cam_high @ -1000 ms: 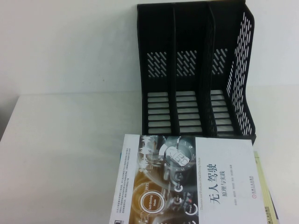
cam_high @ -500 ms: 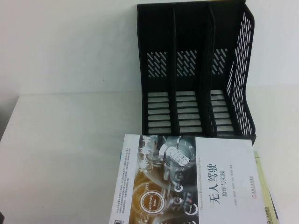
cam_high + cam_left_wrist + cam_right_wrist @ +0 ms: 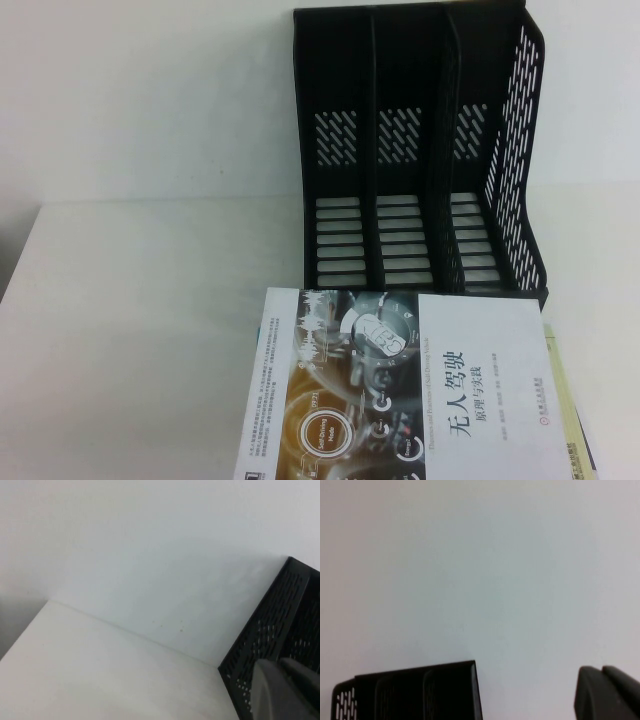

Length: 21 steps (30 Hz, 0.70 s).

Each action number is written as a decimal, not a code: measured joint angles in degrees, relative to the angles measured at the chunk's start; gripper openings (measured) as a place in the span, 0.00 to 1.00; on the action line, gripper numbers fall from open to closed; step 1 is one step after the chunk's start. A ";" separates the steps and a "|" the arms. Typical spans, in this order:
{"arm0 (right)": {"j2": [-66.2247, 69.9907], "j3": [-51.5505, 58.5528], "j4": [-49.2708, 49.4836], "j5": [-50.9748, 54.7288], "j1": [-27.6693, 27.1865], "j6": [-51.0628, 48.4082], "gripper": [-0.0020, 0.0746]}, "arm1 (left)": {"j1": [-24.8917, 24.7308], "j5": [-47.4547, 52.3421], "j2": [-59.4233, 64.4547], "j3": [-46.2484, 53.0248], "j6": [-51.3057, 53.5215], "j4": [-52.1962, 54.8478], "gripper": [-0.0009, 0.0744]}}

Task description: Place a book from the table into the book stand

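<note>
Big white-and-dark book (image 3: 410, 385) lying flat on the white table (image 3: 140, 330), close to the near edge. Sitting on top of another book (image 3: 568, 420), which peeks out on the right side. Long side running left to right, spine away from the stand. Black book stand (image 3: 420, 150) just behind it, very near but maybe not touching; hard to say. Three slots open and bare, facing the book.

No arm or gripper anywhere in the high view. Only a dark bit of the left gripper (image 3: 282, 690) in its wrist view, up off the table, looking at the stand's holey side wall (image 3: 270, 630). Only a dark bit of the right gripper (image 3: 607, 692) in its wrist view, looking at the wall and the stand's top (image 3: 415, 690). Both are closed. Nothing held, by the look of it.

Book sits more to the right, so likely closer to the right arm. Needs lifting, then standing up on its edge, then sliding back into a slot.
</note>
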 joint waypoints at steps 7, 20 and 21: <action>-0.08 -0.58 0.00 -5.33 0.00 4.70 0.02 | 0.00 -12.13 0.00 0.00 -4.04 -6.42 0.01; 7.00 -31.98 -2.87 18.48 0.00 5.71 0.02 | 0.00 -12.62 0.90 -20.68 -12.48 20.16 0.01; 9.19 -34.70 -2.87 21.79 0.00 5.71 0.02 | 0.00 -11.98 2.17 -23.03 -12.07 21.69 0.01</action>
